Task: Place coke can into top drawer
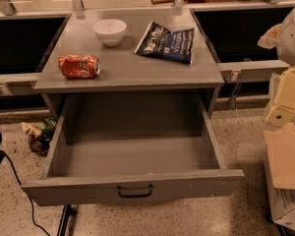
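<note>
A: The gripper [281, 113], where is it?

B: At the far right edge, well off to the side of the cabinet and above a cardboard box [285, 161] on the floor. Only its pale yellowish end shows below the white arm. I cannot tell whether it is released or clenched. Nothing is visibly held in it.

A: And the coke can [79, 66]?

B: It lies on its side on the grey cabinet top [137, 70], near the left front corner. Its body is dented and it is well apart from the gripper.

A: What else is up there?

B: There is a white bowl [109, 31] further back, behind and a little right of the can. A dark blue chip bag [165, 42] lies flat to the right of the bowl. Neither touches the can.

A: The top drawer [196, 181]?

B: It is pulled out wide towards the camera, under the cabinet top. Its grey inside is bare, and a small black handle [135, 191] sits mid-front on the flat panel.

A: The floor?

B: It is speckled, with some crumpled litter [38, 134] to the left of the drawer and a black cable [20, 188] trailing nearby.
</note>
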`<move>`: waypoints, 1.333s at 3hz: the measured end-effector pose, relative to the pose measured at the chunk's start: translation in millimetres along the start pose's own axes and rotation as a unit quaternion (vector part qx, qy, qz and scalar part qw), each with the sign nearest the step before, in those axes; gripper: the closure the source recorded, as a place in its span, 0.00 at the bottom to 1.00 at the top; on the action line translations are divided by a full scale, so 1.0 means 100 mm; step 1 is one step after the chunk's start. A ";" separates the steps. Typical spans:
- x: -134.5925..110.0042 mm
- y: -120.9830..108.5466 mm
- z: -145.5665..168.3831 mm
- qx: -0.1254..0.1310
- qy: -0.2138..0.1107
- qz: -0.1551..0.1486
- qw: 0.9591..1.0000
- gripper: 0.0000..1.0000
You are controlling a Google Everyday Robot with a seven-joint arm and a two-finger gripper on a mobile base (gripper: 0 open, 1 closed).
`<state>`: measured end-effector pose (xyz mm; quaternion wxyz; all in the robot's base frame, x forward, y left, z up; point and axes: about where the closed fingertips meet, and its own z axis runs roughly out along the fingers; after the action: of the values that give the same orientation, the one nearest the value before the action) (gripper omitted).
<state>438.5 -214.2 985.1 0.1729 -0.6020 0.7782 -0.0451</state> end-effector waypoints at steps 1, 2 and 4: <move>-0.05 -0.05 0.01 0.005 -0.005 -0.006 1.000 0.00; -0.29 -0.30 0.18 0.017 -0.032 -0.016 0.999 0.00; -1.01 -0.88 0.76 0.035 -0.126 -0.002 0.991 0.00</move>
<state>566.3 -131.5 960.2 0.2901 -0.5981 0.7471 0.0036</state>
